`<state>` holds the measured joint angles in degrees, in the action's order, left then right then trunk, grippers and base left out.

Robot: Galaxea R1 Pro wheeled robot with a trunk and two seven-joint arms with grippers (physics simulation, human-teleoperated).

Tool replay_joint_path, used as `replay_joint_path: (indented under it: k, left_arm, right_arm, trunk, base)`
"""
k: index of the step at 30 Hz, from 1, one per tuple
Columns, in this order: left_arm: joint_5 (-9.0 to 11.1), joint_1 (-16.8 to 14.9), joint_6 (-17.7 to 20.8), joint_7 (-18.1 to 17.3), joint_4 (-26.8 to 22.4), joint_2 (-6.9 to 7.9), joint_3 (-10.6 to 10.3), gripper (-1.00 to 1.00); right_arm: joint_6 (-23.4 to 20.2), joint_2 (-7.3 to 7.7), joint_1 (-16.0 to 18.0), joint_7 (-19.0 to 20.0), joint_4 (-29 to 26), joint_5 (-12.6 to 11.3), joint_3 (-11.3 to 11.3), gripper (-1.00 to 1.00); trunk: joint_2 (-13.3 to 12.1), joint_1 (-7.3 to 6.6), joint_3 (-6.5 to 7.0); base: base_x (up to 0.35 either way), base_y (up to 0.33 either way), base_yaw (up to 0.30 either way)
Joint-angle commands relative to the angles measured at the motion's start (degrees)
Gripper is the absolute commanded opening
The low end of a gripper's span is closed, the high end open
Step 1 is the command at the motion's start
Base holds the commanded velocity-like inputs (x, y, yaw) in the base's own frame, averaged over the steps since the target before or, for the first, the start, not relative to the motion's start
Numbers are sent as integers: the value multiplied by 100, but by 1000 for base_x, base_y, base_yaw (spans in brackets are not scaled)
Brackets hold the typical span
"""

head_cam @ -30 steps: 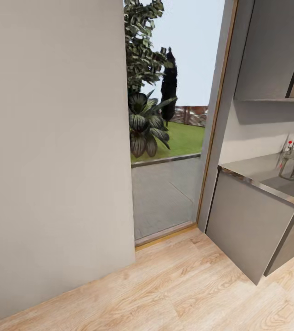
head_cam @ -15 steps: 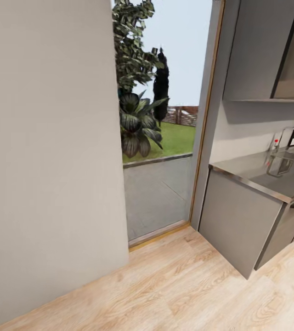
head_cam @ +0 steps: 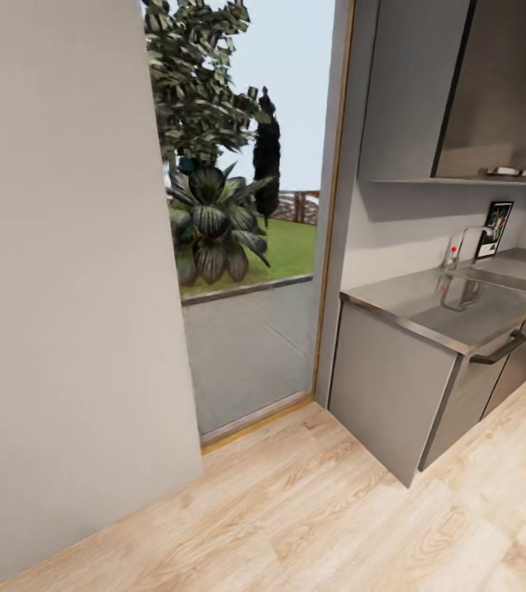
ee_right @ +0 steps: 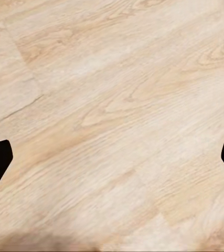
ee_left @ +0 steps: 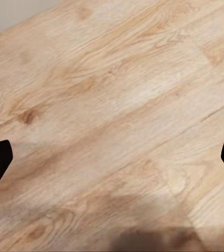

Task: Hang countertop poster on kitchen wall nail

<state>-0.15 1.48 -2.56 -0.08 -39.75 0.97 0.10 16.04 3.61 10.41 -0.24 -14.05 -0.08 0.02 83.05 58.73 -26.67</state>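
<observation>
One framed poster, glossy grey countertop

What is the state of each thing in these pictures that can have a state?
poster: upright on the countertop, against the back wall, not yet picked up.
kitchen countertop: bare at its near end; sink and faucet further along.
faucet: no water visible.
cabinet front: closed, handle on top.
doorway: open to the garden.
left end effector: open, empty, above the wooden floor.
right end effector: open, empty, above the floor.
</observation>
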Motion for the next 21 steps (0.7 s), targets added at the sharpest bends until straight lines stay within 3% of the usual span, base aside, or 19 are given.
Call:
replay_joint_path:
  k: [1, 9, 21]
  left_arm:
    - [-4, 2, -8, -1, -4, 0, 0, 100]
    - [-9, 2, 1, -1, 2, 0, -17, 100]
    - [-11, 2, 1, 6, 2, -4, -15, 100]
  right_arm:
    - [23, 4, 5, -2, 137, 8, 4, 100]
    - [39, 2, 5, -2, 262, 16, 17, 100]
    - [46, 7, 5, -2, 263, 16, 13, 100]
  trunk:
    - [3, 0, -4]
    - [3, 0, -4]
    - [3, 0, -4]
  base:
    - [0, -297, -6]
    - [0, -301, -34]
    - [0, -303, -253]
